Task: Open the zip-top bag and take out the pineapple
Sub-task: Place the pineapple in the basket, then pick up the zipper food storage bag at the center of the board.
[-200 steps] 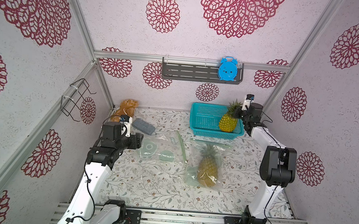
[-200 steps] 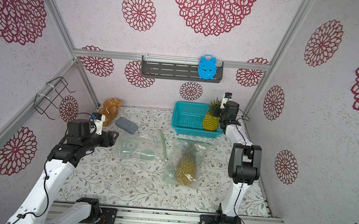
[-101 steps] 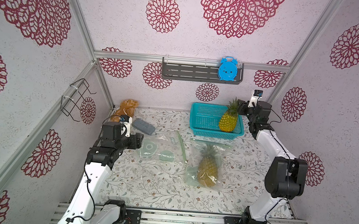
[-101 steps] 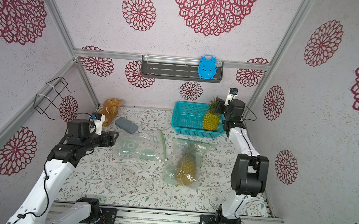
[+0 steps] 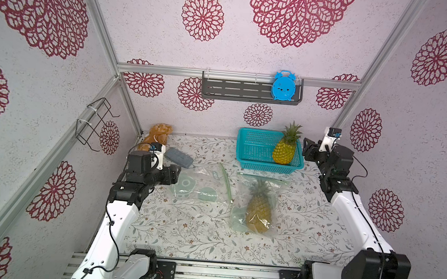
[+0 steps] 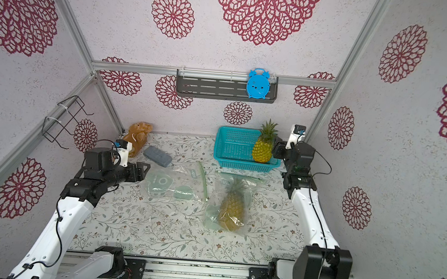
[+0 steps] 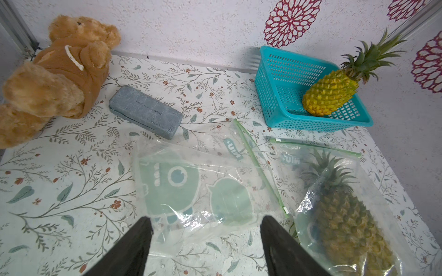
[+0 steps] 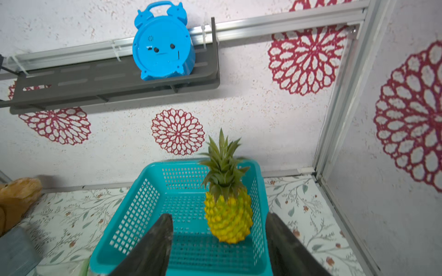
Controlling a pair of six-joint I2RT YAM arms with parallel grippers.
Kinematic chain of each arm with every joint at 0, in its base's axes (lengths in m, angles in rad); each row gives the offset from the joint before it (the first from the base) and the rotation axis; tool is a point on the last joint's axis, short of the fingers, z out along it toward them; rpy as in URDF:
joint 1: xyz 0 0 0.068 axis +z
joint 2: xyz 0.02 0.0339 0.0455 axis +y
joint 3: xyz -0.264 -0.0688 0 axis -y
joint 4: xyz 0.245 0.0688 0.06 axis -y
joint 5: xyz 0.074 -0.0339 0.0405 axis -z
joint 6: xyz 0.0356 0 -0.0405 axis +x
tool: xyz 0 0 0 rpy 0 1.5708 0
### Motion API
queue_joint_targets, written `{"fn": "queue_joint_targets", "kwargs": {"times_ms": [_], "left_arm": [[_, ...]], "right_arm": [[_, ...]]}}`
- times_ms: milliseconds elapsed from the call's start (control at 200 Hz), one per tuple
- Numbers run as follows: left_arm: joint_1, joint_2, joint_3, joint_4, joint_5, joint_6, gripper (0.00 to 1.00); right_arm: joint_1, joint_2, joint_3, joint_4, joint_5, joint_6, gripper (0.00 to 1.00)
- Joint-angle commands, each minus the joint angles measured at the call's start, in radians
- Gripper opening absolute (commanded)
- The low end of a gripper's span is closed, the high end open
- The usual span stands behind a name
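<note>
Our left gripper [image 7: 205, 218] is spread, only fingertips [image 7: 138, 239] showing, the empty bag [image 7: 191, 181] just ahead. Our right gripper [image 8: 218, 215] is spread too, a yellow pineapple [image 8: 228, 222] ahead in the basket [image 8: 134, 215]. Beside the left jaws, the zip-top bag [image 7: 368, 186] veils its pineapple [image 7: 346, 219], partly cut off.

- Walls [image 5: 237, 51]: white, rough-textured, printed with dark red flower medallions of several sizes.
- Aluminium frame [image 5: 162, 70]: a rail runs across the back wall, and posts climb the two back corners.
- Shelf [image 5: 234, 90]: grey, slotted, hung from the rail on the back wall; a blue clock [image 5: 283, 85] stands at its right end.
- Wire rack [image 5: 95, 124]: black, fixed to the left wall.
- Table cover [image 5: 182, 229]: white with a leaf-and-flower print.
- Light: bright and even.
</note>
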Motion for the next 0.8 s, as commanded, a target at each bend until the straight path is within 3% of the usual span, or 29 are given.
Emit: {"fn": "queue_joint_targets", "kwargs": {"times_ms": [0, 265, 420, 570, 795], "left_arm": [[0.004, 0.025, -0.006, 0.082, 0.056, -0.08, 0.76], [-0.017, 0.108, -0.057, 0.241, 0.106, -0.272, 0.74], [-0.061, 0.177, -0.087, 0.34, 0.123, -0.335, 0.74], [-0.114, 0.264, -0.093, 0.412, 0.138, -0.374, 0.74], [-0.214, 0.404, -0.07, 0.501, 0.147, -0.406, 0.74]], "right_arm": [[0.01, -0.102, -0.068, -0.107, -0.028, 0.046, 0.65], [0.037, -0.273, -0.249, -0.257, -0.058, 0.162, 0.64], [0.123, -0.287, -0.299, -0.291, -0.079, 0.202, 0.62], [0.259, -0.251, -0.346, -0.232, -0.033, 0.239, 0.62], [0.383, -0.1, -0.316, -0.197, 0.013, 0.261, 0.62]]}}
